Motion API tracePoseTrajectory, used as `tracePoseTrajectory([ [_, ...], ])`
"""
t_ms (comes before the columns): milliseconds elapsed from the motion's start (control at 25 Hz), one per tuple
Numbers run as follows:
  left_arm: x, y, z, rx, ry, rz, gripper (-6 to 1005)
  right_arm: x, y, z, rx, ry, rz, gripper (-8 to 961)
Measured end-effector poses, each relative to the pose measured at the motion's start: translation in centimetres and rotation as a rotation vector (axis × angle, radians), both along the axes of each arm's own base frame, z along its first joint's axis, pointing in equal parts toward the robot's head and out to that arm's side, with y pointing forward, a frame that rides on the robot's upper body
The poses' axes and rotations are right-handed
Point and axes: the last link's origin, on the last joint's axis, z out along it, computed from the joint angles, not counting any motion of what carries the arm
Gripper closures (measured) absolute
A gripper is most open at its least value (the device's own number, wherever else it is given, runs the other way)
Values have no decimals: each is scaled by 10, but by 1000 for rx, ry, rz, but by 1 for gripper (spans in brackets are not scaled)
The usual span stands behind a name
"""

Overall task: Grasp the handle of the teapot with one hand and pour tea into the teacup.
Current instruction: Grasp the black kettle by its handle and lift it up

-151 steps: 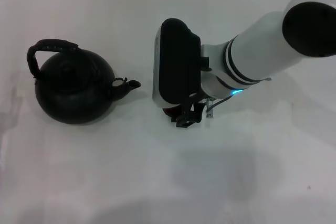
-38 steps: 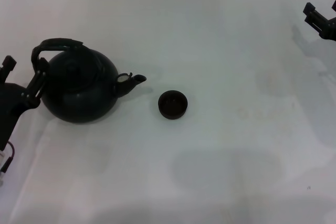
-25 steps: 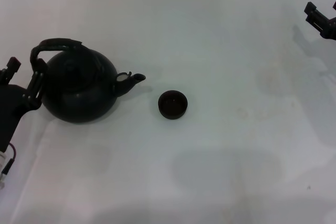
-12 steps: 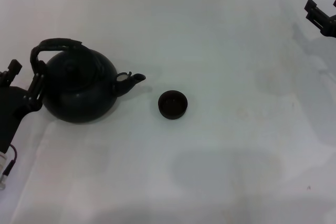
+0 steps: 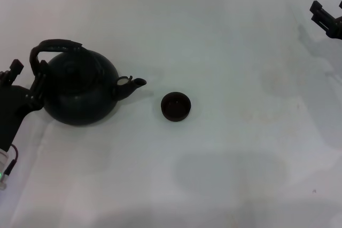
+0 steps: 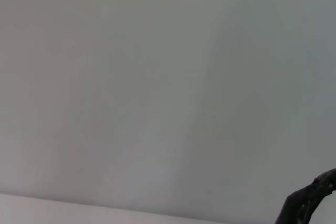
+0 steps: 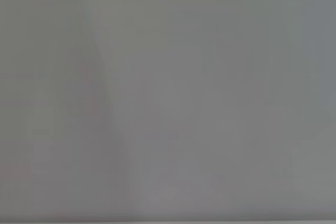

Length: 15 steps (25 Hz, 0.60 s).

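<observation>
Your left gripper (image 5: 24, 81) sits at nine o'clock, fingers spread, one fingertip touching the teapot (image 5: 79, 92) near the base of its arched handle (image 5: 53, 46). The spout points to three o'clock, toward the teacup (image 5: 176, 106) just beyond on the white table (image 5: 224, 148). Your right gripper (image 5: 327, 20) waits at two o'clock; it is open.

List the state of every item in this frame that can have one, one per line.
teapot: upright on the table, lid on, spout toward the teacup.
handle: raised, not grasped.
teacup: upright, apart from the spout.
left pincer: open, at the handle's base beside the teapot.
right pincer: far off at the table's edge, idle.
</observation>
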Motion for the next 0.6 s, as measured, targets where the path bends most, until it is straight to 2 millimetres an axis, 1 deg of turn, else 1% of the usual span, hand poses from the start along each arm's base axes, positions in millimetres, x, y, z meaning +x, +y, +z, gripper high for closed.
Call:
tracePoseTrajectory([
  [120,1,0,-1,-4,0,-7,378,1,-1,0,0,-1,-2,123],
  [320,2,-1,-2,-7,1,-10,416,2,-1,1,0,-1,-4,123],
  [600,1,0,0,-7,11,-12,654,2,-2,0,-2,-3,-4,123],
])
